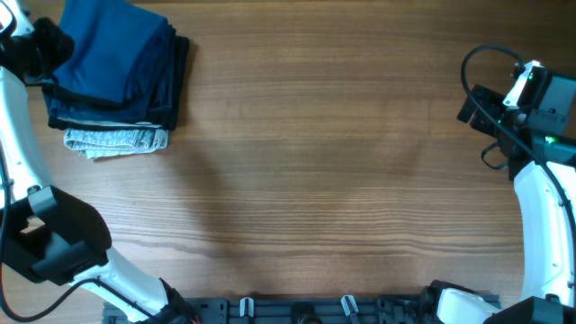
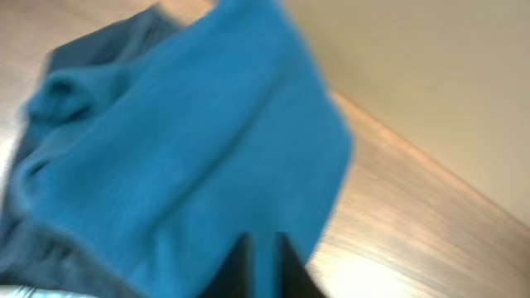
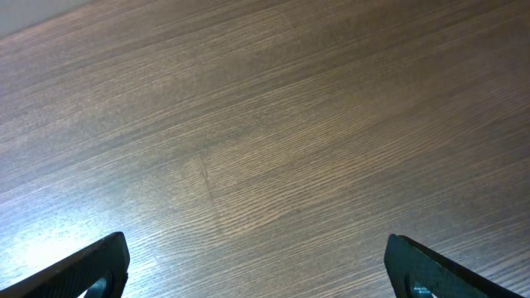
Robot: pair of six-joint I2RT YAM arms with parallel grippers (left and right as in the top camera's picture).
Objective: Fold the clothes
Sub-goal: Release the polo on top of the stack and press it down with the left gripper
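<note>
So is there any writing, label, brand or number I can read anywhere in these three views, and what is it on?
None can be read in any view.
blue T-shirt: plain, no print; its neck label is not in view.
grey speckled piece under the stack: pattern only, no lettering.
right arm: a green light, no legible marking.
table: bare wood grain.

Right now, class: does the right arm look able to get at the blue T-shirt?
Probably not. The right end effector hangs open at the far right edge of the table; the blue T-shirt lies on a pile in the far left corner. Nothing blocks the way, but the whole table lies between.
</note>
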